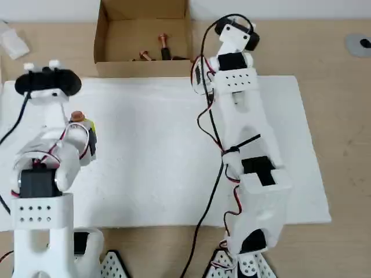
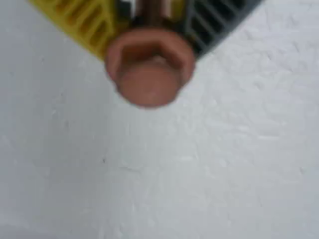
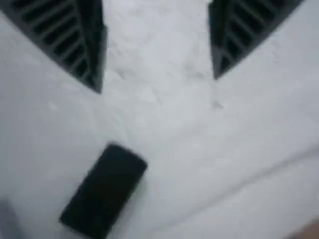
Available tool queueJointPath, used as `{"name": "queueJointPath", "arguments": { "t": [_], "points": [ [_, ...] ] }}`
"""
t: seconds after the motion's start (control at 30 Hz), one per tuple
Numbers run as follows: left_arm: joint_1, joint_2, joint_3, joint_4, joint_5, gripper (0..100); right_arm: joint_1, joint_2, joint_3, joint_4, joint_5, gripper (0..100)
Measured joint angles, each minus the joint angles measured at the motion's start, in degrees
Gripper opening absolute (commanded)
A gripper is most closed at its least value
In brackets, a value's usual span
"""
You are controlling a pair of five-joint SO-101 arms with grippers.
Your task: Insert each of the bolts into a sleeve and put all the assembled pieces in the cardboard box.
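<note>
My left gripper (image 2: 149, 15) is shut on a copper bolt (image 2: 149, 67), clamped between a yellow finger (image 2: 84, 20) and a black one, with the bolt's head hanging over the white mat. From above, that bolt (image 1: 77, 117) sits at the mat's left side. My right gripper (image 3: 157, 50) is open above the mat, its dark fingers (image 3: 75, 35) wide apart with nothing between them. A black sleeve (image 3: 104, 196) lies flat on the mat a short way from them. The right arm (image 1: 235, 81) stretches toward the cardboard box (image 1: 142, 69), which holds several copper and black assembled pieces (image 1: 164, 43).
The white mat (image 1: 156, 150) covers most of the wooden table, with open room in its middle. A white object (image 1: 13, 41) lies at the far left and a grey disc (image 1: 359, 44) at the far right. Cables run along the right arm.
</note>
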Motion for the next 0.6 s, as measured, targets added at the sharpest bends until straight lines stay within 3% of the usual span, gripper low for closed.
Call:
{"name": "queueJointPath", "arguments": {
  "t": [0.6],
  "points": [
    [0.0,-5.1,1.2,-1.7,0.1,1,4.3,10.5,-5.3,-1.0,-1.9,17.4]
  ]
}}
